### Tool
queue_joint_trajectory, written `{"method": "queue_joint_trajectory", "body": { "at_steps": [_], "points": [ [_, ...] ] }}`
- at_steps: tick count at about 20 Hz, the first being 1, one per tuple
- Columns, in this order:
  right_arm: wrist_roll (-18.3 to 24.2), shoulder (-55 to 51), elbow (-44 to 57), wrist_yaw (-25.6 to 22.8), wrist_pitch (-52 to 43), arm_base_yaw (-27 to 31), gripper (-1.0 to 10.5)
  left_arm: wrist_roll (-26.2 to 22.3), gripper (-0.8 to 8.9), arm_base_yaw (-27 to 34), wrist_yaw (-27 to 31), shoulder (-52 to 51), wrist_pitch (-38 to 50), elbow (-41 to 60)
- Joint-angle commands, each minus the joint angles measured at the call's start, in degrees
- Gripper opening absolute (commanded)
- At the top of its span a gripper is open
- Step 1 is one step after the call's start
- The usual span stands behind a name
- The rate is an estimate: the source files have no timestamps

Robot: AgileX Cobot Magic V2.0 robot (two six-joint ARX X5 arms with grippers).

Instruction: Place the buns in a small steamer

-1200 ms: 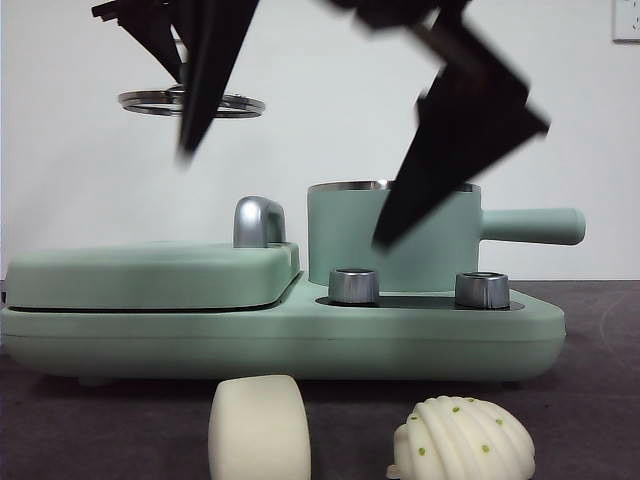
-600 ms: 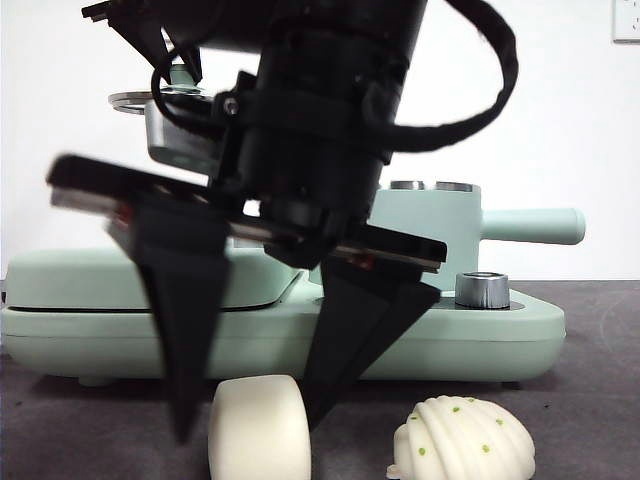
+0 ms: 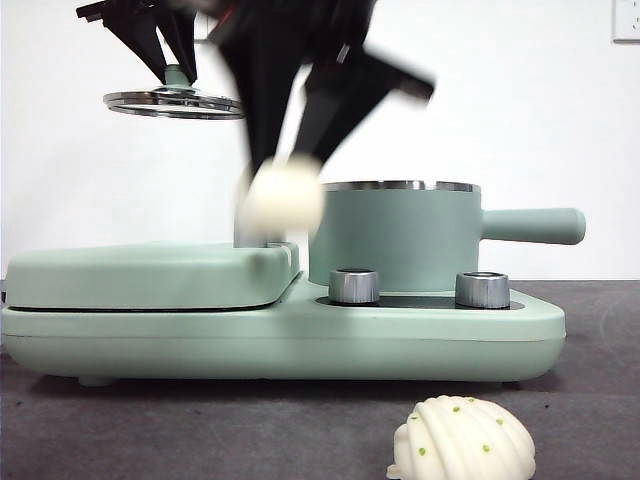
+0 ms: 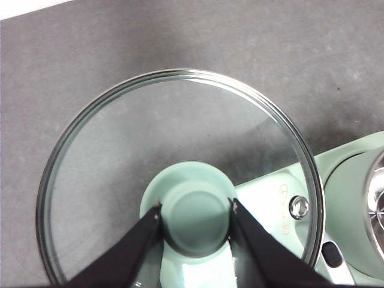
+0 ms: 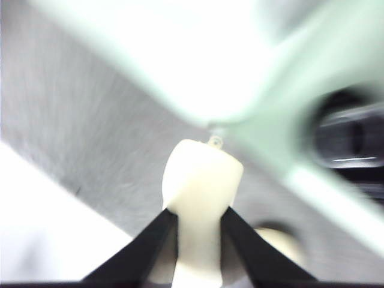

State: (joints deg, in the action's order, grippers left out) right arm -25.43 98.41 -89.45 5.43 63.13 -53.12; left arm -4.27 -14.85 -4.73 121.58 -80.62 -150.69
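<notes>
Front view. Landmark: small steamer [image 3: 395, 236], mint-green pot, lid off, seated on the cooker base [image 3: 280, 335]. Right gripper [image 3: 290, 175], blurred, jaws clamped on the smooth bun [image 3: 285, 197], which is held in the air just beside the steamer's rim, on the side away from its handle. Ribbed bun [image 3: 462, 440] lies on the table in front of the steamer, below the handle side. Left gripper [image 3: 172, 60] holds the glass lid [image 3: 175, 102] high, well apart from the steamer, beyond the smooth bun.

Left wrist view. Jaws closed on the lid's green knob [image 4: 197, 219]; grip looks centred.

Right wrist view. Smeared by motion. Jaws pinch the smooth bun at its lower part, bun visibly squeezed.

Risks, judged: the soft bun may slip or deform in a fast swing; a low approach may knock it against the steel rim; release short of the opening drops it onto the base.
</notes>
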Motion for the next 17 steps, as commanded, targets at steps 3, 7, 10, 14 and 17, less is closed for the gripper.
{"method": "queue_joint_trajectory", "body": {
  "at_steps": [3, 7, 10, 14, 17],
  "points": [
    [7.06, 1.73, -16.74, -1.38, 6.58, 9.97, 0.8, 0.46, 0.16, -0.11, -0.22, -0.68, 1.42, -2.36],
    [10.10, 6.29, -26.62, -0.94, 8.28, 18.34, 0.8, 0.46, 0.16, -0.11, -0.20, -0.68, 1.90, -2.36],
    [12.00, 10.51, -29.42, -0.87, 8.74, 20.76, 0.8, 0.46, 0.16, -0.11, -0.22, -0.68, 1.92, -2.36],
    [13.03, 15.63, -29.51, -0.98, 7.28, 20.96, 0.8, 0.44, 0.16, -0.11, -0.20, -0.68, 1.90, -2.36],
    [13.05, 18.93, -29.51, -0.94, 6.27, 20.96, 0.8, 0.44, 0.16, -0.11, -0.20, -0.68, 1.81, -2.36]
  ]
}}
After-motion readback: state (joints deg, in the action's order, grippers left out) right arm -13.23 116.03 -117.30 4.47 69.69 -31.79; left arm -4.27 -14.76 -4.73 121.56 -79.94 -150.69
